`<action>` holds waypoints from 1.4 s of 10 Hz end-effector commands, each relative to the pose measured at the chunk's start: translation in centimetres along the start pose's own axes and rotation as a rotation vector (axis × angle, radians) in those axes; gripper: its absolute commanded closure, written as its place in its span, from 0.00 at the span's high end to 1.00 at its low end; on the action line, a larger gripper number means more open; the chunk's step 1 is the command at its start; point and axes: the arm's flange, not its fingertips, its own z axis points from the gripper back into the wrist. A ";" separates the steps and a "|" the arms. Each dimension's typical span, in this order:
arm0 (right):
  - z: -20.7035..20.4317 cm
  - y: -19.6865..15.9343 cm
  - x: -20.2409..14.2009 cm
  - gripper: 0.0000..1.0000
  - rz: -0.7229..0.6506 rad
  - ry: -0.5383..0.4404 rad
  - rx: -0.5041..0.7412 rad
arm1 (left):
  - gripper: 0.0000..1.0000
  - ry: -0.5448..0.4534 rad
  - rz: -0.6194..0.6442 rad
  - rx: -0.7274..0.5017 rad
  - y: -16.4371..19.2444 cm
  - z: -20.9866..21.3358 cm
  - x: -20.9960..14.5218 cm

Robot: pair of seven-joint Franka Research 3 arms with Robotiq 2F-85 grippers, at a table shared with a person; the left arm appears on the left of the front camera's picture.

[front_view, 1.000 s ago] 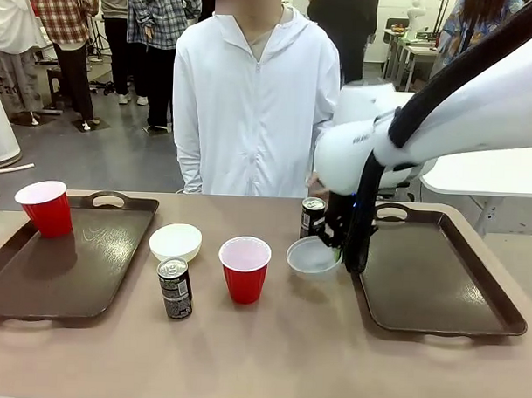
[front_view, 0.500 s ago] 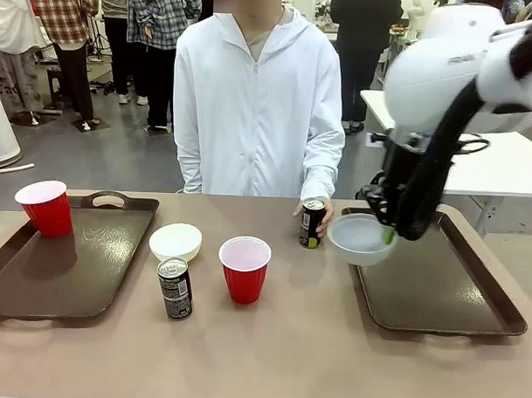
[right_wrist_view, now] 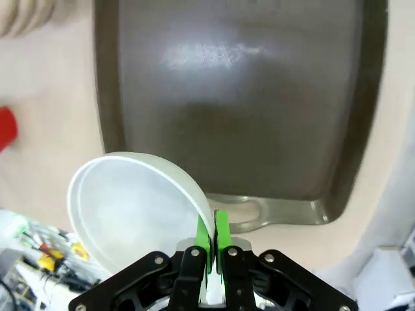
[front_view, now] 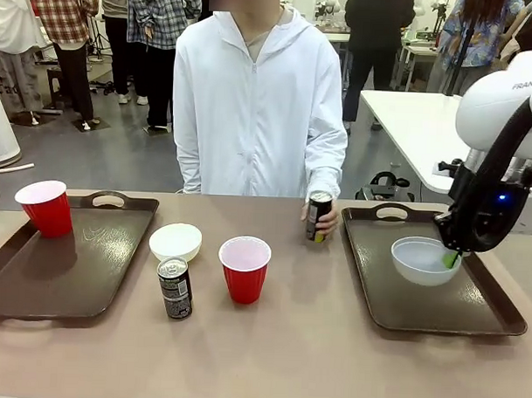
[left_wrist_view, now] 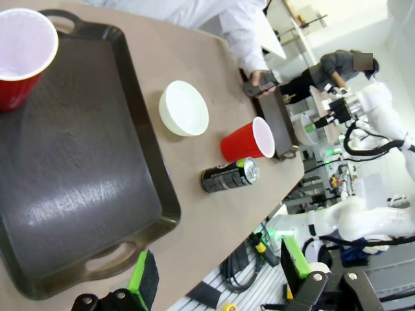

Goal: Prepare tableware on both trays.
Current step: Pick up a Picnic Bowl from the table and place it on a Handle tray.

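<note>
My right gripper [right_wrist_view: 212, 227] rises from the bottom centre, green pads pinched tight on the rim of the pale grey bowl [right_wrist_view: 130, 207], which sits tilted at lower left; beyond it the dark brown tray [right_wrist_view: 240, 116] spans the upper frame, its handle [right_wrist_view: 279, 212] at lower right; tan table [right_wrist_view: 45, 97] at left, with a red sliver [right_wrist_view: 5, 126] at the left edge.

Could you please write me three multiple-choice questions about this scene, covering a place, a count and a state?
1. Where is the grey bowl? A over the right tray B on the floor C on the table
2. How many red cups show? A one B two C three
3. The right gripper is: A open B shut on the bowl's rim C shut on nothing
Answers: 1 A, it hangs above that tray; 2 B, one on the left tray, one on the table; 3 B, pads pinch the rim.
</note>
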 end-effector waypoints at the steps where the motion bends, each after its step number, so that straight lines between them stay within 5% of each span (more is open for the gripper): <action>1: -0.8 -0.8 2.1 0.00 -0.049 -0.019 0.031 | 1.00 -0.007 -0.003 -0.012 0.0 0.1 -0.1; 3: -1.0 -1.3 2.0 0.00 -0.065 -0.013 0.045 | 1.00 -0.007 -0.003 -0.012 0.0 0.1 -0.1; 4: -0.4 0.1 -0.9 0.00 -0.045 0.010 0.058 | 1.00 -0.007 -0.003 -0.012 0.0 0.1 -0.1; 5: 0.9 3.2 -7.1 0.00 0.096 -0.118 -0.041 | 1.00 -0.007 -0.003 -0.012 0.0 0.1 -0.1; 6: 1.6 4.4 -9.6 0.00 0.132 -0.145 -0.088 | 1.00 -0.007 -0.003 -0.012 0.0 0.1 -0.1; 12: 0.8 4.6 -7.0 0.00 0.041 -0.086 -0.103 | 1.00 -0.007 -0.003 -0.012 0.0 0.1 -0.1; 14: 0.0 3.2 -3.7 0.00 -0.064 -0.099 -0.122 | 1.00 -0.007 -0.003 -0.012 0.0 0.1 -0.1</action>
